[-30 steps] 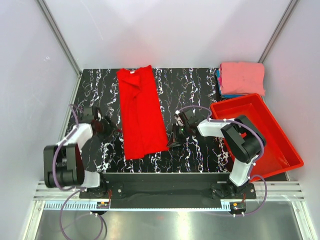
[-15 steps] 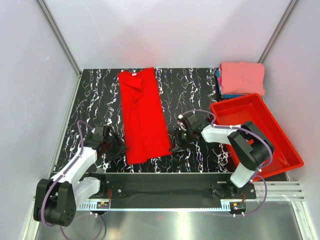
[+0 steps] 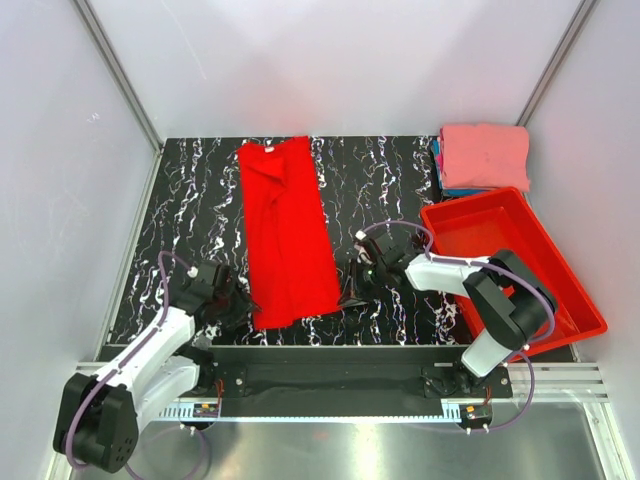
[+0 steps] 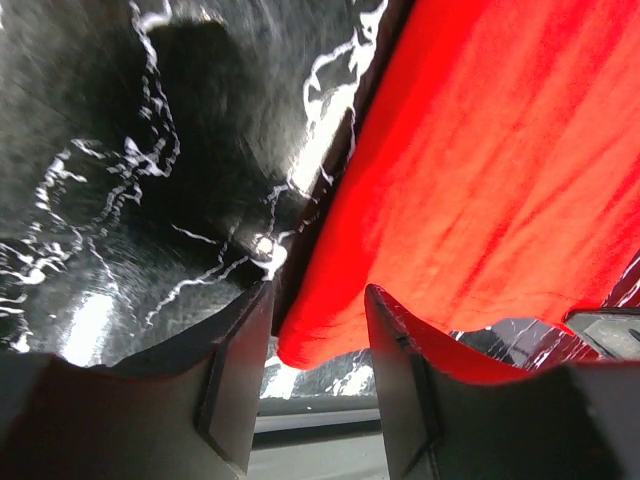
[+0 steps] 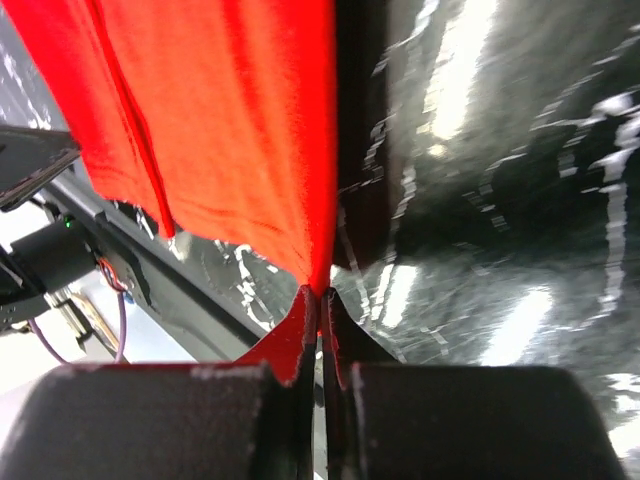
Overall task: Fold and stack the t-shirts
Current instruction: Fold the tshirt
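Grasping the near hem of the red shirt [image 3: 285, 235]: right fingers [image 5: 285, 355] pinch one corner, left fingers [image 4: 235, 370] stand open around the other (unclamped); next, probably close left, then fold toward the far edge of the table [image 3: 400, 170].

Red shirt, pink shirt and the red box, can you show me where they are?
red shirt [image 3: 288, 235]: top view, middle of the long cloth.
pink shirt [image 3: 486, 155]: top view, top of the folded pile.
red box [image 3: 470, 200]: top view, its far rim.
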{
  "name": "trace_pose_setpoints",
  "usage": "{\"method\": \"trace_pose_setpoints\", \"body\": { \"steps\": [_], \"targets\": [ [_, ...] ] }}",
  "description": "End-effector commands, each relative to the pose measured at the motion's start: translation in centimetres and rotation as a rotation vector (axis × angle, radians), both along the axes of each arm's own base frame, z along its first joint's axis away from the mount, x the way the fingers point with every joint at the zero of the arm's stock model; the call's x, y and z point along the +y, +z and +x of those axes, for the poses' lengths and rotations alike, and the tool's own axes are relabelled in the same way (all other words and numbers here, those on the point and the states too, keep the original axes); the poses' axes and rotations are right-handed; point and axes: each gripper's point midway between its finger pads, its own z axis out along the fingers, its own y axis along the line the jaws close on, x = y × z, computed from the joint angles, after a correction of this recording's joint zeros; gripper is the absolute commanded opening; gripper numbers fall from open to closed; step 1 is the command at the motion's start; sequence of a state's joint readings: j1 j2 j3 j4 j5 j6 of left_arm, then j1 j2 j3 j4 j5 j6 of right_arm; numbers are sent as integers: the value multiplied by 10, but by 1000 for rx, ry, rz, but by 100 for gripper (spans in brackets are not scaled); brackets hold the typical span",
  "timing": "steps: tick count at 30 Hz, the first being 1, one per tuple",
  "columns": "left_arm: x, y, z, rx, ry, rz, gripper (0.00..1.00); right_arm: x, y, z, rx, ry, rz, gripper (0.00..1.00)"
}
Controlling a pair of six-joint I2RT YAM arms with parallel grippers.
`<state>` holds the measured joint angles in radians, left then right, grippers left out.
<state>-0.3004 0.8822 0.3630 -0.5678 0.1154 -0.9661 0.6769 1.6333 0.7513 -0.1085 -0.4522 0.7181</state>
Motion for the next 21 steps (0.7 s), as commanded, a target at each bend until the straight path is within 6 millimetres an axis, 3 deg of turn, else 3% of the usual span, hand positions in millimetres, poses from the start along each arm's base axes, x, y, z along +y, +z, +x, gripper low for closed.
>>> {"method": "trace_pose_setpoints", "body": {
  "steps": [1, 7, 14, 21],
  "targets": [
    [-1, -8, -13, 40, 5, 17, 48, 8, 10, -5, -27, 5, 17, 0],
    [1, -10, -26, 78, -7, 87, 48, 13, 9, -8, -25, -2, 23, 0],
    [3, -9, -30, 90, -13, 139, 54, -4, 7, -14, -36, -35, -26, 0],
    [12, 8, -34, 89, -44, 280, 54, -7, 14, -23, -41, -51, 3, 0]
  ]
}}
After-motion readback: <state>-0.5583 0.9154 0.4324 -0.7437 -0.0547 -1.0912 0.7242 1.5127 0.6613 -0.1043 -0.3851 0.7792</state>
